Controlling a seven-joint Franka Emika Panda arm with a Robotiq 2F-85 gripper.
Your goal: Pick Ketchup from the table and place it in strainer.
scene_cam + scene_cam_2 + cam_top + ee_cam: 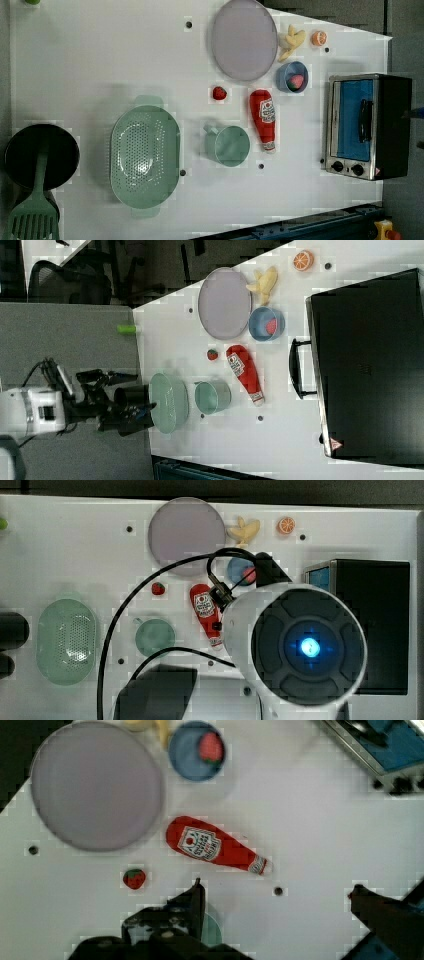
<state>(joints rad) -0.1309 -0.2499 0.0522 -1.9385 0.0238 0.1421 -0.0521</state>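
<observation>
We hover high over the white desk (100, 60) with our claw (277, 895) spread wide and holding nothing, its two dark fingers (192, 902) framing the desk below, which reads as a lining-up pose for the pick rather than a grasp. The Ketchup, a small red oblong plastic bottle with a white label (264, 119), lies flat on its side on the desk, between the round teal-green mug (229, 144) and the small blue bowl holding a pinkish-red fruit piece (292, 77); lying down like that, it offers its narrow body across the fingers. In the left view the pale mint-green oval perforated strainer (145, 156) sits well apart on the far side of the mug, open and nothing in it, ready to receive. Counting up: one bottle, one strainer, one mug, one large round lilac plate (244, 39), one tiny red strawberry (219, 93), one orange slice (319, 38), one toaster oven (367, 126).
</observation>
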